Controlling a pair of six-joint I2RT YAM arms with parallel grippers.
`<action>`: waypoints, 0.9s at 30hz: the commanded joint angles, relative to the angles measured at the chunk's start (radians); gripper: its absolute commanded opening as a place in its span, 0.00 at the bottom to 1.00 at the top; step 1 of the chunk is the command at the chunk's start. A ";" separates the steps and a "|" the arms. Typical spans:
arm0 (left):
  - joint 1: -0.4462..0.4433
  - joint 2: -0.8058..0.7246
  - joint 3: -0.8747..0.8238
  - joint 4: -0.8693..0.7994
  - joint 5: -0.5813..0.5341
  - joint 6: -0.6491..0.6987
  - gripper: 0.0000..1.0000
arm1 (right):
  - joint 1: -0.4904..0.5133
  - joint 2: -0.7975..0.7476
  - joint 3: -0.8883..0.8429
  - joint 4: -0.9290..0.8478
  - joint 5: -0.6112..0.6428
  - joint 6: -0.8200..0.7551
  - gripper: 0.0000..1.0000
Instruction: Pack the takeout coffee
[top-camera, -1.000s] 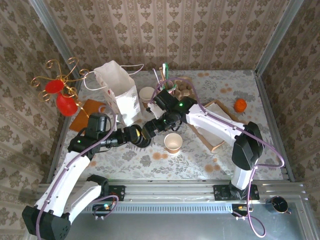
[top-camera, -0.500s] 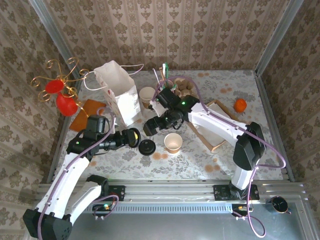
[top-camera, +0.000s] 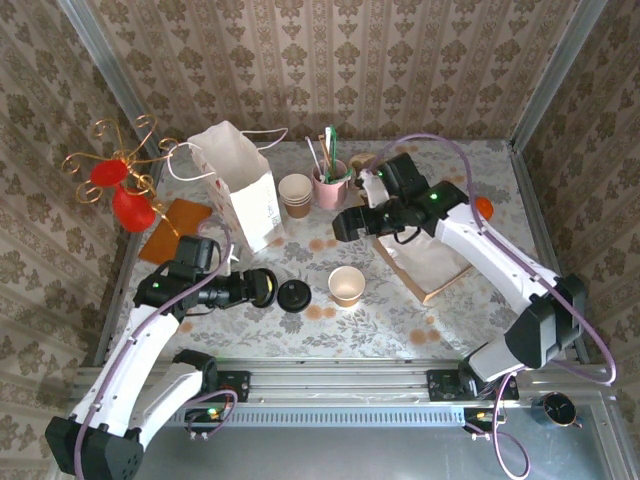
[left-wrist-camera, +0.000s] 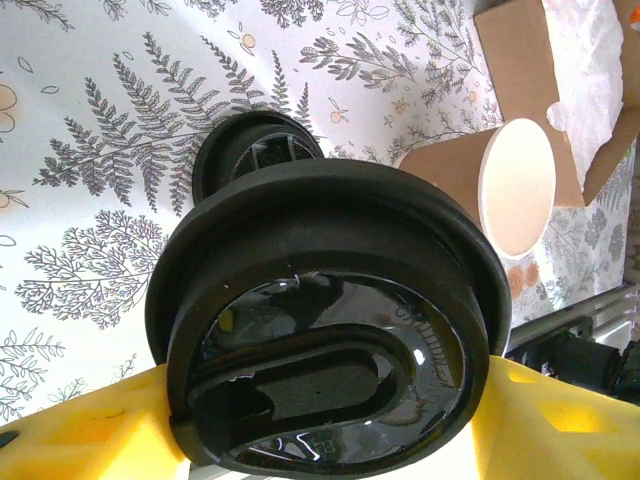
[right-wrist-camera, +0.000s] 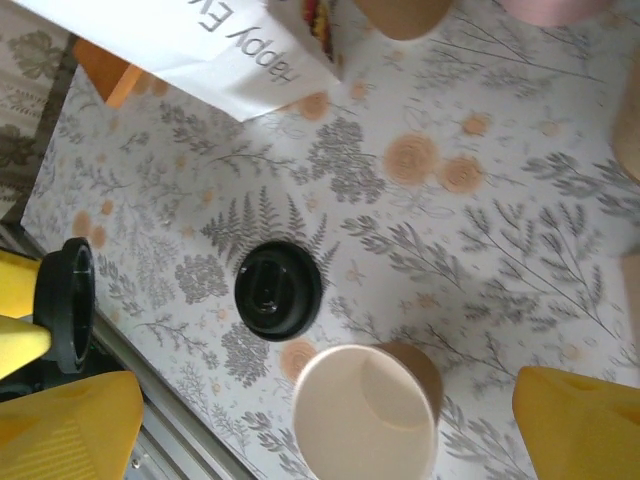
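Note:
A black cup lid is held tilted in my left gripper (top-camera: 255, 289), low over the table left of centre. It faces the left wrist camera, clamped between the yellow fingers (left-wrist-camera: 85, 440). In the right wrist view the same lid (right-wrist-camera: 72, 303) shows edge-on at the left. My right gripper (top-camera: 350, 222) hangs open and empty above the table, right of the white paper bag (top-camera: 245, 190), which stands open-topped at the back left.
A lone black lid disc (top-camera: 293, 295) lies on the table beside a lidless beige cup (top-camera: 346, 285). Stacked cups (top-camera: 295, 195), a pink holder with straws (top-camera: 328, 185), a cardboard tray with paper (top-camera: 425, 255) and an orange object (top-camera: 481, 210) stand further back.
My right gripper has drawn away from the left gripper, up and to the back right. The left gripper has shifted slightly to the front and down with the lid.

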 joint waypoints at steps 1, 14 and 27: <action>-0.033 0.010 0.031 -0.019 -0.028 0.028 0.64 | -0.044 -0.079 -0.047 -0.022 0.000 0.028 0.97; -0.354 0.388 0.335 -0.013 -0.197 0.066 0.65 | -0.193 -0.312 -0.300 -0.036 -0.057 0.037 0.98; -0.458 0.824 0.771 -0.205 -0.256 0.169 0.66 | -0.214 -0.441 -0.372 -0.019 0.009 0.036 0.98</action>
